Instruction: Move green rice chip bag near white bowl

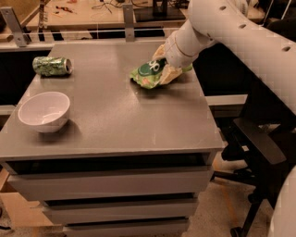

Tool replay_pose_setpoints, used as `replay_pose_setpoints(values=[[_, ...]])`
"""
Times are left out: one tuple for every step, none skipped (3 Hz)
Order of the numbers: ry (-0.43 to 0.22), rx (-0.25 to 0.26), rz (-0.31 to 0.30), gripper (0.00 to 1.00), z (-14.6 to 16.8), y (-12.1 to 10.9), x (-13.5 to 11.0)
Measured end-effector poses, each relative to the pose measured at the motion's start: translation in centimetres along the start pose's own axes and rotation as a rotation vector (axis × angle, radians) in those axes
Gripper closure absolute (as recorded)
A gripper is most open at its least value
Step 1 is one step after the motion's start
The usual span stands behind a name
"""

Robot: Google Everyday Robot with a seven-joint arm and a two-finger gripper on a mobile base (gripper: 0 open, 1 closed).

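Note:
The green rice chip bag [147, 74] lies crumpled on the grey table [120, 120], at the far right part of its top. My gripper [164, 64] comes in from the upper right on the white arm and is closing on the bag's right end, with one tan finger [169, 74] in front of it and the other behind. The bag still rests on or just above the table. The white bowl [44, 111] stands upright at the near left of the table, well apart from the bag.
A green soda can [52, 66] lies on its side at the far left of the table. A black office chair [259, 148] stands to the right of the table. A workbench with clutter [92, 11] runs behind it. Drawers sit below the top.

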State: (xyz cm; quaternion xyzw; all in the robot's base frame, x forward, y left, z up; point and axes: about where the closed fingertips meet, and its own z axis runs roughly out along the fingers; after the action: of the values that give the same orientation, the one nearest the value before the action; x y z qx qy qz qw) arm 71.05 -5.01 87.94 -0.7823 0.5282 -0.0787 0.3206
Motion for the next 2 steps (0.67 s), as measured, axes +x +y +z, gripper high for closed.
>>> replay_pose_setpoints(values=[[-0.006, 0.0, 0.002, 0.83, -0.34, 0.14, -0.23], [-0.009, 0.018, -0.003, 1.0, -1.3, -0.09, -0.75]])
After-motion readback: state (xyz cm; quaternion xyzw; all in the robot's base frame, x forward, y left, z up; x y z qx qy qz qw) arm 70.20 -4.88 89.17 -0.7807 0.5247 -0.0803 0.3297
